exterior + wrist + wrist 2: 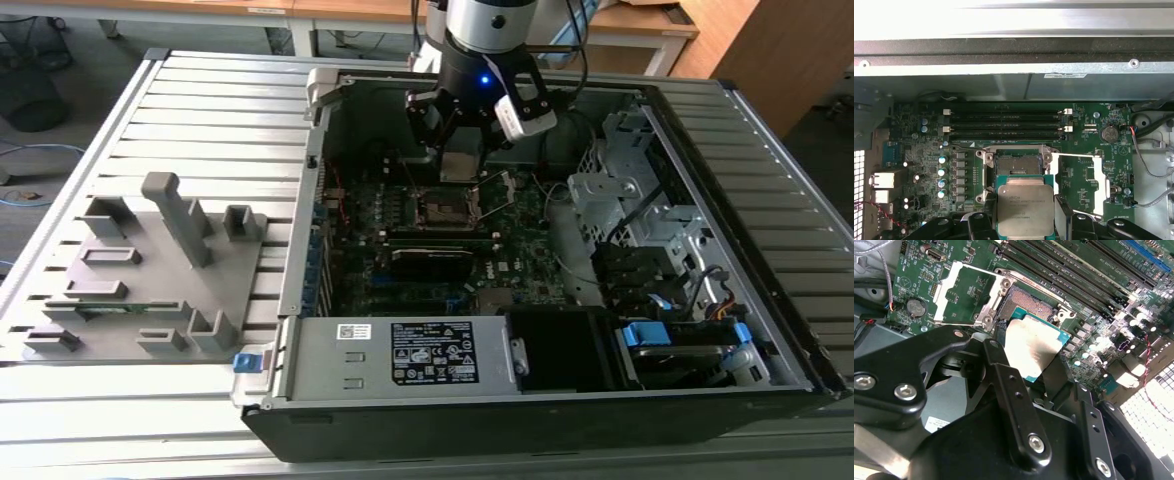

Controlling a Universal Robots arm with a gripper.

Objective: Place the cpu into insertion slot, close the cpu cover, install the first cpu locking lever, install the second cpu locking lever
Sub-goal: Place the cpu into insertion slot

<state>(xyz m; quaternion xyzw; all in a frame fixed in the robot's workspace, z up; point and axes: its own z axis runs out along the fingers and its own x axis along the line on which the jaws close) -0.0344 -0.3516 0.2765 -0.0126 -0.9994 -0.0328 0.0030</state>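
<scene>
CPU hangs clamped in the gripper, silver top up, over the near edge of the insertion slot and not yet seated. In the exterior view it sits above the green circuit board, apart from the socket below. The main risk, as a judgement, is a skewed or offset descent. The chip overlaps only one side of the socket in the first wrist view, so lowering from this position would likely land one edge on the metal rim. That could let the chip tip, slip between the fingers or press on the socket contacts. A small twist about the grip would have the same effect, because the socket leaves little room around the chip's outline. The cpu cover lies folded open just beside the socket, so it does not block the way down, though a sideways correction toward it could brush its frame. The pictures do not make clear where the locking levers stand. The fingers are closed only to the chip's width. One black finger presses each of two opposite edges, and they hold nothing else and touch nothing on the board.
</scene>
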